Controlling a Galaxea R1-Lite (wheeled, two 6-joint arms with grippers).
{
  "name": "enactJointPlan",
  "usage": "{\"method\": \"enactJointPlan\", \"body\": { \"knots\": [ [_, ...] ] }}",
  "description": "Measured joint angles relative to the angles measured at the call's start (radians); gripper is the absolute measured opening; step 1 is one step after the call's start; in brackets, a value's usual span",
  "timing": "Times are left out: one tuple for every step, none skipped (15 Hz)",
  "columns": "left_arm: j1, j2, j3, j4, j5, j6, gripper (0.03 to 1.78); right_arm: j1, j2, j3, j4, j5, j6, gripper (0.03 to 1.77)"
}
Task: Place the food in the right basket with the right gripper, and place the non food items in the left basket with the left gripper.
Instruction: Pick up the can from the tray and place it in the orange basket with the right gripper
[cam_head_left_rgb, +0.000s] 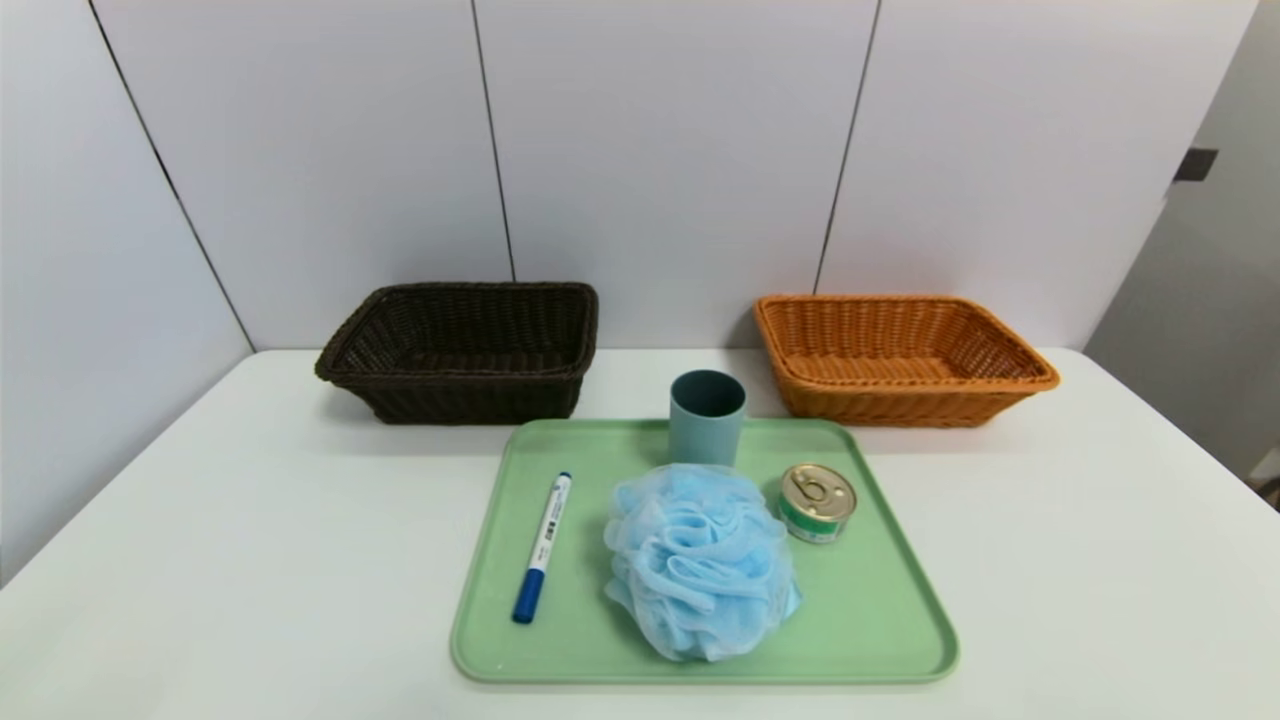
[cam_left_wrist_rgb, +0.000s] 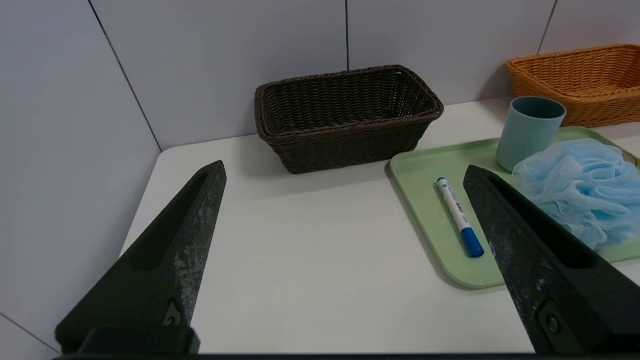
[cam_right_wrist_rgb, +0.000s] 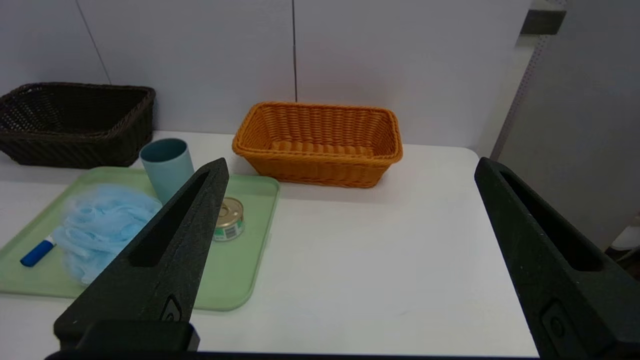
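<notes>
Both arms hang back from the work, short of the tray. The left gripper (cam_left_wrist_rgb: 345, 172) is spread wide with nothing in it, over bare surface (cam_left_wrist_rgb: 300, 260) before the dark left basket (cam_left_wrist_rgb: 345, 117). The right gripper (cam_right_wrist_rgb: 350, 167) is likewise spread and holds nothing, facing the orange right basket (cam_right_wrist_rgb: 320, 142). On the green tray (cam_head_left_rgb: 880, 610) lie the marker pen (cam_head_left_rgb: 542, 545), the bath puff (cam_head_left_rgb: 700, 560), the upright cup (cam_head_left_rgb: 707, 417) and the tin can (cam_head_left_rgb: 817, 502). Both baskets sit against the wall.
</notes>
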Motion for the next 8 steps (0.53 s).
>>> {"method": "enactJointPlan", "body": {
  "knots": [
    [0.0, 0.063, -0.051, 0.0, -0.002, 0.004, 1.69, 0.0, 0.074, -0.055, -0.001, 0.009, 0.0, 1.7],
    [0.0, 0.128, -0.101, -0.001, -0.003, 0.007, 1.69, 0.002, 0.156, -0.107, -0.019, 0.019, 0.001, 1.7],
    [0.0, 0.2, -0.156, -0.001, -0.002, 0.008, 1.69, 0.005, 0.233, -0.149, -0.049, 0.028, 0.002, 1.7],
    [0.0, 0.267, -0.201, -0.002, 0.001, 0.008, 1.69, 0.01, 0.312, -0.183, -0.091, 0.042, 0.002, 1.7],
    [0.0, 0.33, -0.237, -0.003, 0.005, 0.008, 1.69, 0.02, 0.397, -0.216, -0.149, 0.059, 0.002, 1.7],
    [0.0, 0.391, -0.264, -0.01, 0.008, 0.008, 1.69, 0.029, 0.475, -0.241, -0.208, 0.072, 0.004, 1.7],
    [-0.001, 0.443, -0.277, -0.026, 0.009, 0.007, 1.69, 0.042, 0.551, -0.258, -0.271, 0.08, 0.008, 1.7],
    [-0.006, 0.491, -0.287, -0.05, 0.009, 0.004, 1.69, 0.058, 0.628, -0.274, -0.338, 0.085, 0.016, 1.7]
  ]
}}
